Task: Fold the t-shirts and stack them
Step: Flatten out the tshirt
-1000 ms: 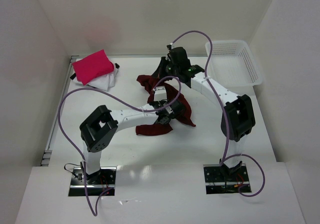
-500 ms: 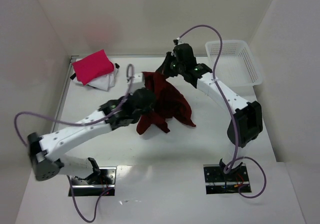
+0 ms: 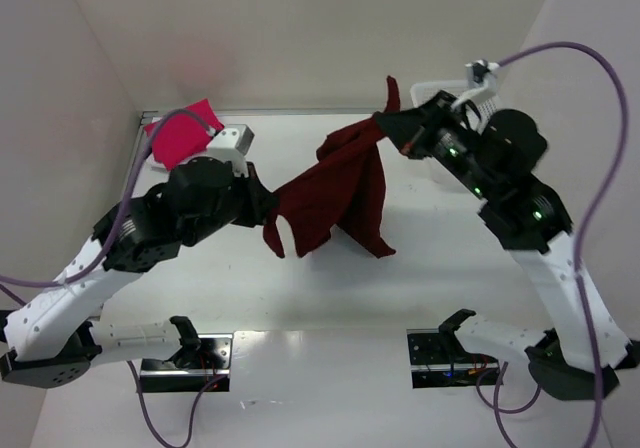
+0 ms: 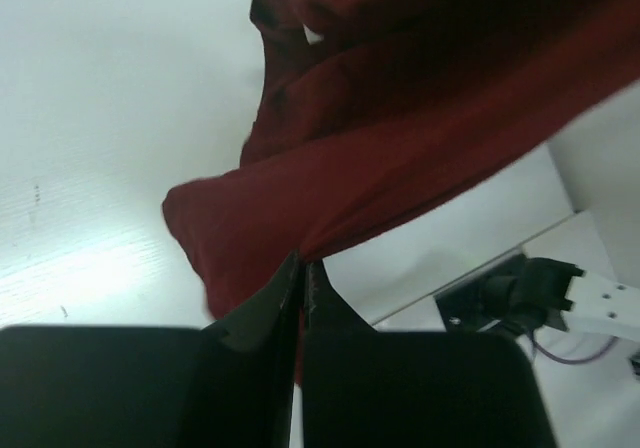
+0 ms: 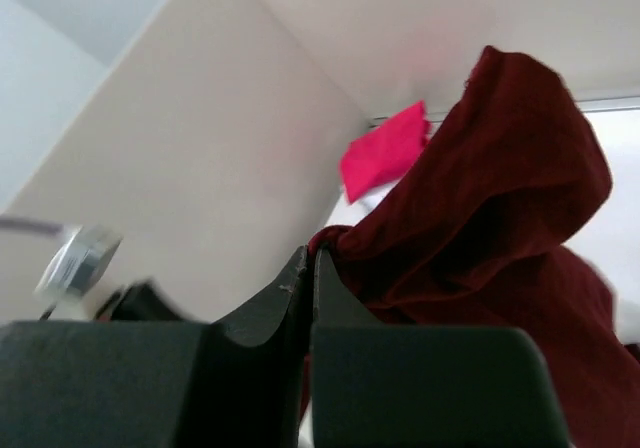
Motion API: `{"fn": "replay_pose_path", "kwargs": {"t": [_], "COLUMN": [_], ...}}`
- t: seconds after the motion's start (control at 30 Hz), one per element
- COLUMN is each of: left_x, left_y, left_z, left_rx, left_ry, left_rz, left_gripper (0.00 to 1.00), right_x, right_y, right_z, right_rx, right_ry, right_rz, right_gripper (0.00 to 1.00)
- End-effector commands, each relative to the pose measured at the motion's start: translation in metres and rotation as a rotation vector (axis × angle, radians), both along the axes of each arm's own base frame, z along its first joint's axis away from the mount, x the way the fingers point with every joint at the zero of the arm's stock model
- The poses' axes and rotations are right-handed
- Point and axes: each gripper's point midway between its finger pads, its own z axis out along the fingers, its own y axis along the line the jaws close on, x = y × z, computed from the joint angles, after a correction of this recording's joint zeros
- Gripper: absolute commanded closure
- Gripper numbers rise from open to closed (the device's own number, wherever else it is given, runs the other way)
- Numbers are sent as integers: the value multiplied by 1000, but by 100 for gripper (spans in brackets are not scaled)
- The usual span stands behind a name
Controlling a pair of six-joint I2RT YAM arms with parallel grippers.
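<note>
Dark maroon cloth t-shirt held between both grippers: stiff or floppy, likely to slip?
Probably very floppy: the dark maroon cloth t-shirt sags in loose folds between the left gripper and right gripper. Likely light, since thin pinches hold it up. It may slip, as each shut gripper holds only an edge.

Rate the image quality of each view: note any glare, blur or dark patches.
Top external: evenly lit and sharp, the maroon t-shirt crisp. Left wrist: bright glare on the table; the left end effector is a dark, underexposed silhouette. Right wrist: the right end effector is likewise black, the pink t-shirt soft, and the left edge is smeared by blur.
</note>
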Motion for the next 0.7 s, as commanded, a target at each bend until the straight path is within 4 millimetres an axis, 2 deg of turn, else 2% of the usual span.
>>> {"fn": "replay_pose_path", "kwargs": {"t": [0.0,0.1,0.17,0.3,0.37,0.47,0.5,0.57,0.63,0.67], "left_x": [-29,-26,-14,9,18,28,31,47,57,64], "left_y": [71,90,97,111,117,116,115,108,104,100], "left_z": [37,51,51,45,39,31,23,-9,-27,-33], "left_rx": [-85,-96,-74,-64,-65,-70,-61,25,81,85], "left_ry": [-100,-147,-159,-187,-204,-217,-211,-178,-153,-144], "left_rz": [104,181,270,465,548,616,633,698,722,731], "left_gripper": [100,100,100,100,100,100,100,100,100,100], "right_x": [-31,-36,-26,25,50,79,86,108,121,129], "right_y": [-37,-41,-49,-61,-62,-65,-66,-75,-80,-78], "right_z": [29,30,24,-27,-61,-102,-113,-145,-166,-183], "right_rx": [62,51,22,-113,-179,-243,-247,-257,-277,-295], "right_ry": [-77,-83,-70,30,95,158,173,226,261,286], "right_rz": [-83,-84,-148,-345,-422,-471,-469,-477,-495,-495], "right_gripper": [100,100,100,100,100,100,100,100,100,100]}}
